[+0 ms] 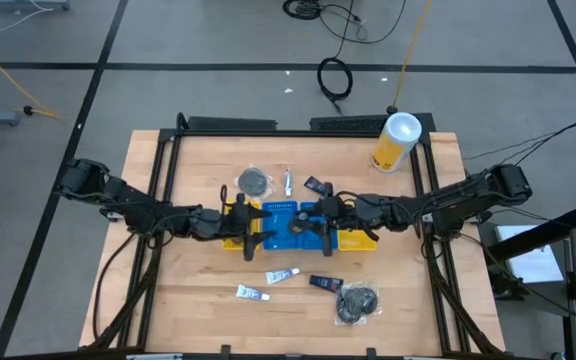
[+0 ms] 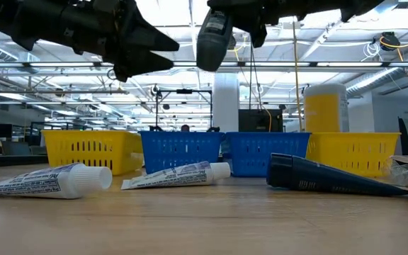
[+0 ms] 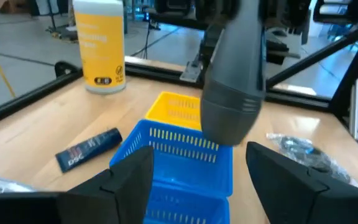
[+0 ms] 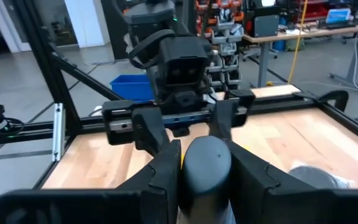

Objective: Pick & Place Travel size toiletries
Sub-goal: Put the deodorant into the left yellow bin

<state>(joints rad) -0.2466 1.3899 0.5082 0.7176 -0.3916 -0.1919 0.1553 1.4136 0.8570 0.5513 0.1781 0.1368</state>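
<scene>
My right gripper (image 1: 320, 216) is shut on a dark grey bottle (image 2: 213, 39), which hangs above the blue bin (image 3: 179, 155) in the middle of the table. My left gripper (image 3: 197, 180) stands open just left of the bottle, facing it, with its fingers wide apart and nothing between them. On the near part of the table lie two white tubes (image 1: 280, 276) (image 1: 251, 293), a dark navy packet (image 1: 325, 283) and a round wrapped bundle (image 1: 356, 303). Beyond the bins lie another bundle (image 1: 254, 181), a small tube (image 1: 287, 181) and a dark packet (image 1: 315, 185). My right gripper pinches the dark grey bottle between its two fingers, on the sides by its rounded upper end (image 4: 207, 163). The fingers (image 4: 160, 168) come about level from the table's right. The bottle hangs roughly upright below them, lifted clear above the blue bin.
A row of small bins crosses the table's middle: yellow (image 2: 94, 149), blue (image 2: 179, 150), blue (image 2: 264, 152), yellow (image 2: 353, 152). A tall yellow canister with a white lid (image 1: 398, 140) stands at the far right corner. A dark frame rail (image 1: 268, 125) borders the table.
</scene>
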